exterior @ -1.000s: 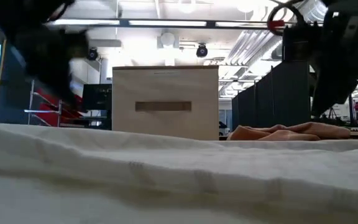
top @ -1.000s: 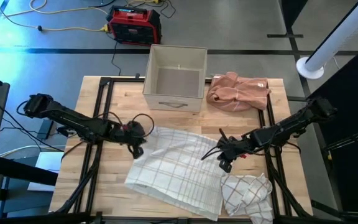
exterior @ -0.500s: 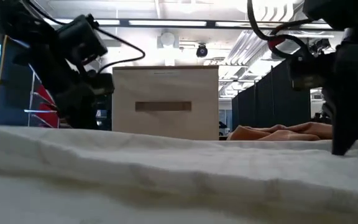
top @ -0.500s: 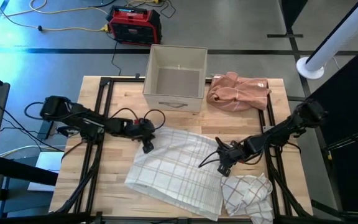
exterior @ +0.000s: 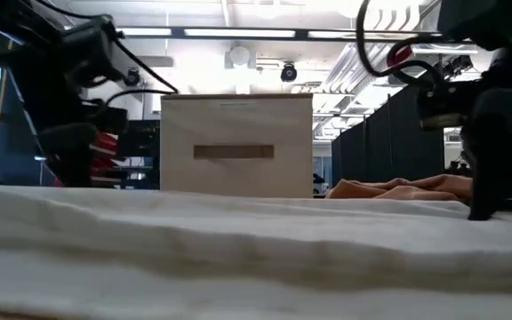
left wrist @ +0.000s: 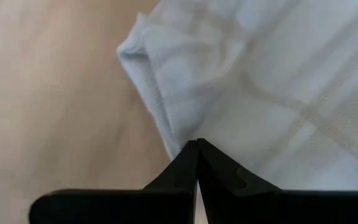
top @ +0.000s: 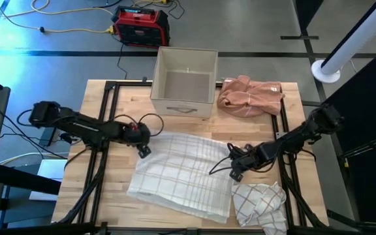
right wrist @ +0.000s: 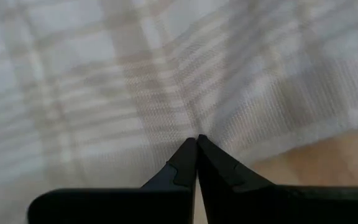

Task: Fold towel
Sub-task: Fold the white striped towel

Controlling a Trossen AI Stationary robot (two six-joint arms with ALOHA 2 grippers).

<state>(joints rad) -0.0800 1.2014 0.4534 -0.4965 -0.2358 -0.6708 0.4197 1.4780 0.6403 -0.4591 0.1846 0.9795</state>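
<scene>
High view: checked towel (top: 185,177) lies spread across the middle of the tabletop (top: 109,196), reaching toward the near edge. Left gripper (top: 143,150) sits at the towel's far-left corner; right gripper (top: 235,171) sits at its right edge. A second, crumpled checked cloth (top: 258,203) lies at the near-right corner, just beside the towel. An open box (top: 184,81) stands at the far edge, with a pink cloth (top: 250,94) beside it toward the far-right corner.

Low view: towel (exterior: 238,258) fills the foreground as a pale rumpled surface. Box front (exterior: 236,147) and pink cloth (exterior: 407,188) show behind it. Both arms come down at the towel's two sides; fingertips are not resolved here.

Left wrist view: left gripper (left wrist: 196,144) has fingers pressed together, tips meeting on the towel's edge (left wrist: 253,93), bare wood to one side. Only this view shows the bunched corner fold.

Right wrist view: right gripper (right wrist: 196,139) likewise pressed together, tips on the checked weave (right wrist: 104,93) close to its hem.
</scene>
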